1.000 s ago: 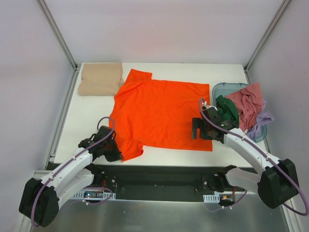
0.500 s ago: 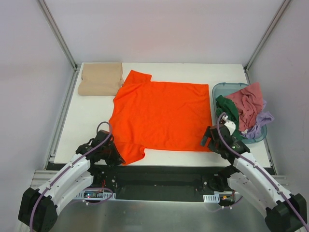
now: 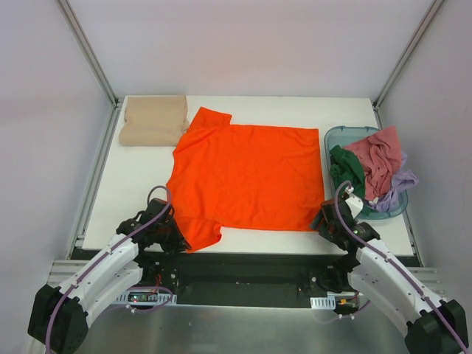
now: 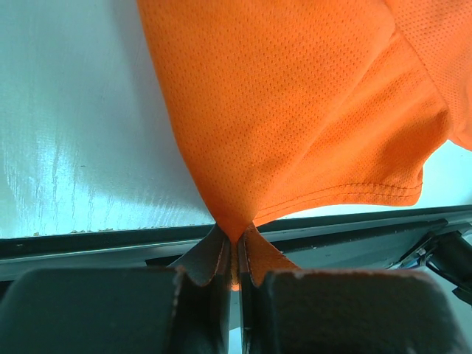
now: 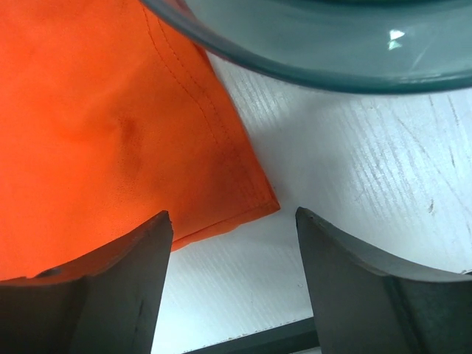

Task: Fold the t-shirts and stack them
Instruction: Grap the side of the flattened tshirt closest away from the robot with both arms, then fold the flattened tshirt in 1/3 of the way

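A bright orange t-shirt (image 3: pixel 243 173) lies spread flat across the middle of the white table (image 3: pixel 133 184). My left gripper (image 3: pixel 175 240) is at the shirt's near left sleeve, and the left wrist view shows it (image 4: pixel 236 254) shut on a pinch of the orange cloth (image 4: pixel 295 133). My right gripper (image 3: pixel 323 220) stands open at the shirt's near right corner. In the right wrist view the hem corner (image 5: pixel 254 199) lies on the table just ahead of the open gripper (image 5: pixel 232 247), untouched. A tan t-shirt (image 3: pixel 153 120) lies folded at the far left.
A teal tub (image 3: pixel 335 134) stands at the right, its rim (image 5: pixel 310 63) just beyond my right fingers. It holds pink (image 3: pixel 380 156), dark green (image 3: pixel 346 166) and lilac (image 3: pixel 402 184) garments. The table's near edge runs directly under both grippers.
My right gripper has come down from the shirt's right edge to its near right corner, its jaws a little narrower. My left gripper drew the sleeve slightly nearer.
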Robot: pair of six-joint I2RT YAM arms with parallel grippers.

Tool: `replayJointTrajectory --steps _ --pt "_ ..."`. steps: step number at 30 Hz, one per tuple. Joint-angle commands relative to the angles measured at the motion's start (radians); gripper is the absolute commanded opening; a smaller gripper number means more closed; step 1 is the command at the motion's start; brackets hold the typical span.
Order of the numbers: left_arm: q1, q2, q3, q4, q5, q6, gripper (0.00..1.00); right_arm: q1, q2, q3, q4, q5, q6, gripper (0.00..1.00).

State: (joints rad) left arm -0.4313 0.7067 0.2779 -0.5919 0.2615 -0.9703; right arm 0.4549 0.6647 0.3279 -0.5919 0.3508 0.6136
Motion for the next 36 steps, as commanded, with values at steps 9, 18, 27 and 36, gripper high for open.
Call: replayJointTrajectory --steps 9,18,27,36 --pt "-0.001 -0.009 0.049 -0.023 -0.027 0.001 0.0 -0.005 0.075 -0.035 0.087 -0.022 0.054 0.5" --pt "-0.001 -0.022 0.105 0.03 0.011 0.018 0.0 -0.004 0.047 0.0 0.083 -0.024 0.018 0.2" --pt "0.0 0.127 0.303 0.129 0.016 0.077 0.0 -0.008 0.094 0.158 0.066 -0.013 -0.038 0.0" --pt "0.094 0.454 0.559 0.173 0.041 0.127 0.0 -0.068 0.309 0.378 0.069 -0.032 -0.106 0.0"
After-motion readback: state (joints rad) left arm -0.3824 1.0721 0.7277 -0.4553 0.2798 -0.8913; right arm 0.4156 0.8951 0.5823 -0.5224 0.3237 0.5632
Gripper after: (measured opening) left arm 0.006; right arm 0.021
